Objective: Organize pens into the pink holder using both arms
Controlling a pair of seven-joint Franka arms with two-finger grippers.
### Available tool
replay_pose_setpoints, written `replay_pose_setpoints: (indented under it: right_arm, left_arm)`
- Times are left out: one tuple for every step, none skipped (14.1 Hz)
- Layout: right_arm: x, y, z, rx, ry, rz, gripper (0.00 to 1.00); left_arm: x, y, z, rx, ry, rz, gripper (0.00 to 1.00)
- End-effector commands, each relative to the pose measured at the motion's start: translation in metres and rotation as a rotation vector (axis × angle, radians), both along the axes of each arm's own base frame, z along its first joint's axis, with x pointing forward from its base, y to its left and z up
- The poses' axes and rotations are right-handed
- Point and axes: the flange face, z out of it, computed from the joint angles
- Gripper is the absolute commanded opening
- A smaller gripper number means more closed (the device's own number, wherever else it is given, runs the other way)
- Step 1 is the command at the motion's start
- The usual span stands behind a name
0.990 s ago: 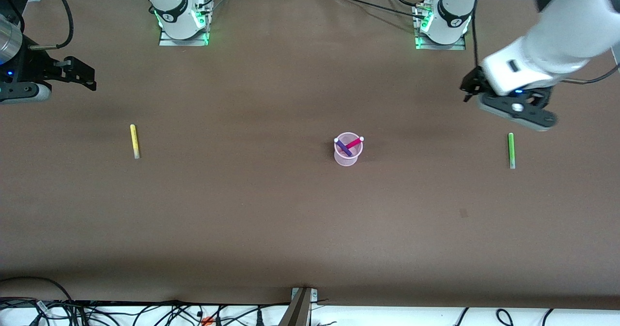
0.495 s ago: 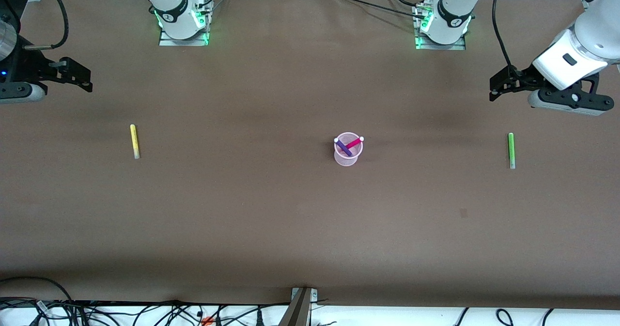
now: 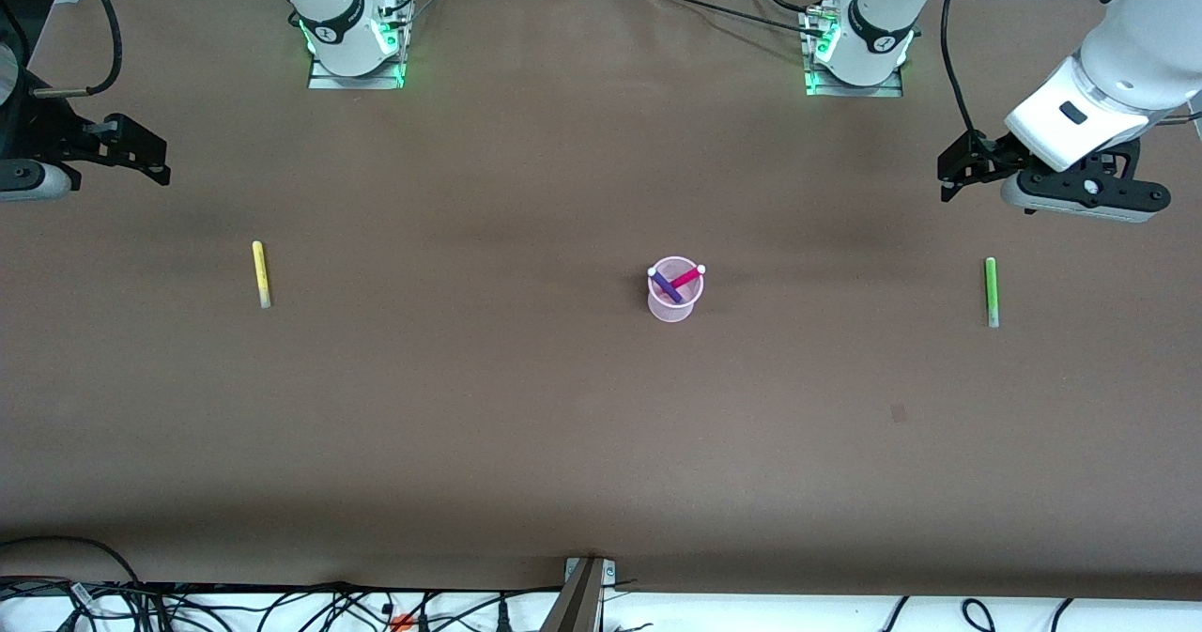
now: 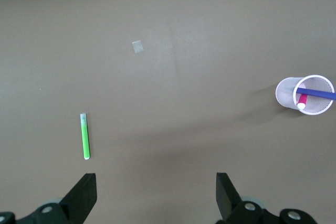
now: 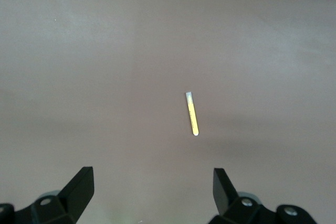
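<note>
The pink holder (image 3: 673, 291) stands in the middle of the table (image 3: 526, 425). The purple pen (image 3: 666, 283) and the magenta pen (image 3: 687, 276) are already in it, leaning across each other. Two pens are not in yet. The green pen (image 3: 990, 291) lies flat toward the left arm's end of the table. The yellow pen (image 3: 260, 273) lies flat toward the right arm's end. Both are well apart from the holder.

The left gripper (image 3: 958, 170) is up in the air over bare table near the green pen. Its claw is wide and holds nothing. The right gripper (image 3: 141, 151) is up over bare table near the yellow pen. Its claw is wide and empty too.

The next job looks like picking up these two pens, one for each arm. To do it well, each claw should come down right over the middle of its pen. One finger should go on each long side. Then it should close softly and lift. At the holder, the arms should take turns, so they do not bump.
</note>
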Motion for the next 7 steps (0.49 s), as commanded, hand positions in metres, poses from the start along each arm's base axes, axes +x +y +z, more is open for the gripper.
replay_pose_setpoints:
  right_arm:
    - [0.0024, 0.0006, 0.0045, -0.004, -0.005, 0.000, 1.00]
    - [0.0022, 0.0006, 0.0037, -0.004, -0.002, 0.000, 1.00]
    - [0.0022, 0.0006, 0.0037, -0.004, -0.002, 0.000, 1.00]
    - [0.0022, 0.0006, 0.0037, -0.004, -0.002, 0.000, 1.00]
    - [0.0018, 0.0024, 0.0034, -0.003, 0.001, 0.003, 1.00]
    - [0.0023, 0.0025, 0.0038, -0.003, -0.004, 0.003, 1.00]
    - [0.0021, 0.0033, 0.0037, -0.003, -0.002, 0.005, 1.00]
  left_arm:
    - [0.0074, 0.0025, -0.0001, 0.022, 0.015, 0.004, 1.00]
    - [0.0090, 0.0058, -0.0027, 0.015, 0.021, 0.010, 1.00]
    - [0.0093, 0.0075, -0.0020, 0.014, 0.019, 0.013, 1.00]
    - [0.0097, 0.0071, -0.0028, 0.012, 0.021, 0.020, 1.00]
    - [0.0096, 0.0063, -0.0028, 0.012, 0.021, 0.020, 1.00]
    - [0.0109, 0.0060, -0.0039, 0.010, 0.023, 0.020, 1.00]
    - [0.0110, 0.0068, -0.0039, 0.010, 0.023, 0.019, 1.00]
